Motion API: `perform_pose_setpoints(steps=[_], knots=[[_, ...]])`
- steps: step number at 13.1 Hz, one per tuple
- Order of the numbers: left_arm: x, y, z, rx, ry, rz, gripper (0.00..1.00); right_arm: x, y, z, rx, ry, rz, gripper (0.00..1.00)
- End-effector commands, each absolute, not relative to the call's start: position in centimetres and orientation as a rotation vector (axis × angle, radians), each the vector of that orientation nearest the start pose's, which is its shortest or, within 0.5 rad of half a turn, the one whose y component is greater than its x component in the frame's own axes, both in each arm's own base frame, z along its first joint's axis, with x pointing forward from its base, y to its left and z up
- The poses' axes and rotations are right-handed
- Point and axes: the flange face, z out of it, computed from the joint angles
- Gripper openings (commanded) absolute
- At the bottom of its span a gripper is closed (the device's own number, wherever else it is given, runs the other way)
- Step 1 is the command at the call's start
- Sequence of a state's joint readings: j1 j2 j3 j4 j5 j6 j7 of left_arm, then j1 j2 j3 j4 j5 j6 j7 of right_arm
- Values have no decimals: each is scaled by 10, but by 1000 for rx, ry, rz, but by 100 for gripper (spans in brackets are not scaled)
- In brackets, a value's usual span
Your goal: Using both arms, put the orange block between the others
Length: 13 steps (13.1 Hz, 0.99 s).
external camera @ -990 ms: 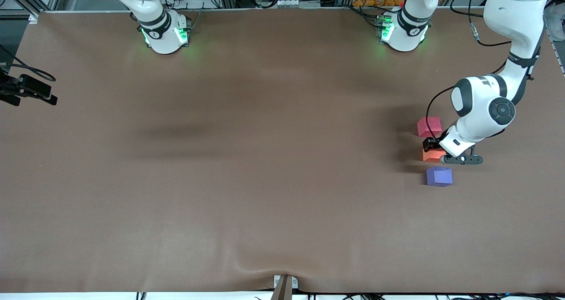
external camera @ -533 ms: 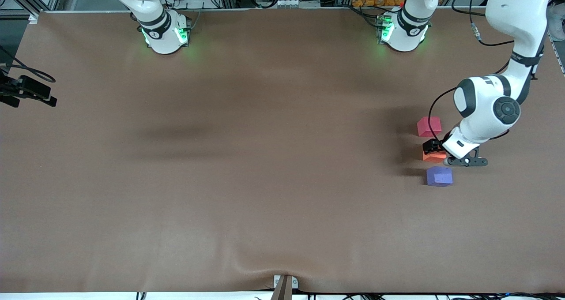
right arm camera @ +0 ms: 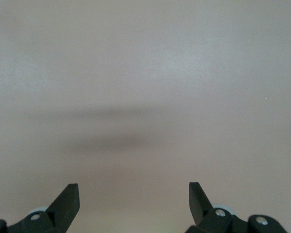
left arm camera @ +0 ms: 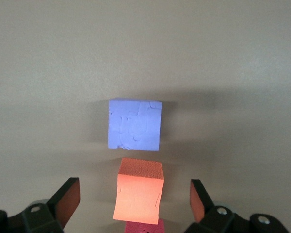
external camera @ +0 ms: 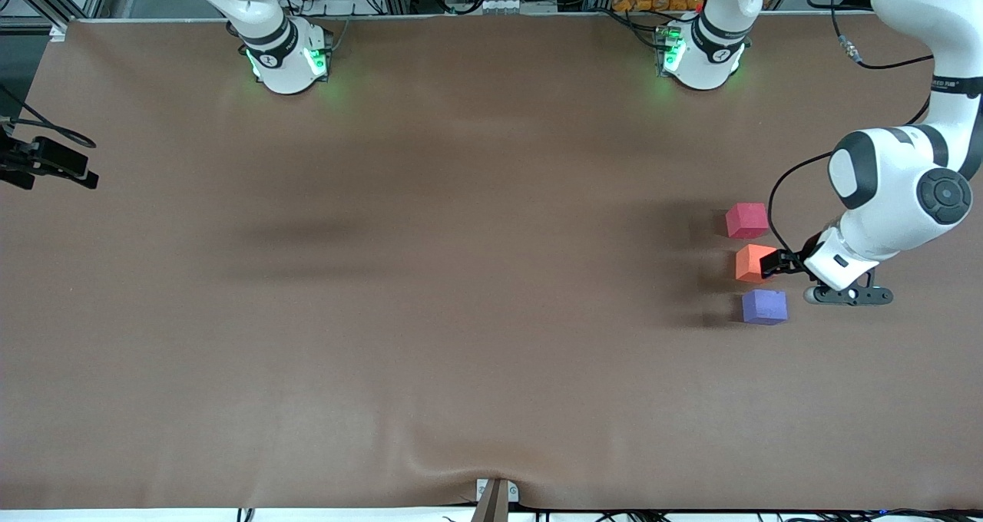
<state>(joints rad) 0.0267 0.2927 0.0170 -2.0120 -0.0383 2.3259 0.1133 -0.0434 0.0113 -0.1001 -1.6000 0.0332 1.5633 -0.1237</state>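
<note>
Three cubes stand in a row near the left arm's end of the table. The orange block [external camera: 749, 263] sits on the table between the others: the pinkish-red cube [external camera: 746, 220] farther from the front camera and the purple-blue cube [external camera: 764, 306] nearer to it. My left gripper [external camera: 777, 264] is open, raised well above the orange block. In the left wrist view its fingers [left arm camera: 68, 199] stand wide of the orange block [left arm camera: 138, 196], not touching it, with the purple-blue cube [left arm camera: 134, 124] and the pinkish-red cube [left arm camera: 143, 227] in line. My right gripper [right arm camera: 134, 199] is open over bare table.
The brown table mat [external camera: 461, 315] stretches bare toward the right arm's end. A black device with cables [external camera: 50, 163] hangs at that end's edge. Both green-lit bases [external camera: 288, 57] stand along the table's edge farthest from the front camera.
My left gripper has opened, let go of the orange block and risen well above the blocks. The block stays between the other two cubes.
</note>
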Motion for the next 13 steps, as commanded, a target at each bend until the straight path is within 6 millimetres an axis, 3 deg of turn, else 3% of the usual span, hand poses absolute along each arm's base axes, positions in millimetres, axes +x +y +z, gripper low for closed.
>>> perform_pose_setpoints(steps=[1,7,13], knots=[[611,23,333,-3178,44,-43,100,555,-76,608,-3114,41,45,100],[634,11,401,-3167,91,-120,100,554,-71,609,-3110,29,61,100],[625,-11,499,-3156,136,-162,100,553,-71,607,-3111,31,66,100]])
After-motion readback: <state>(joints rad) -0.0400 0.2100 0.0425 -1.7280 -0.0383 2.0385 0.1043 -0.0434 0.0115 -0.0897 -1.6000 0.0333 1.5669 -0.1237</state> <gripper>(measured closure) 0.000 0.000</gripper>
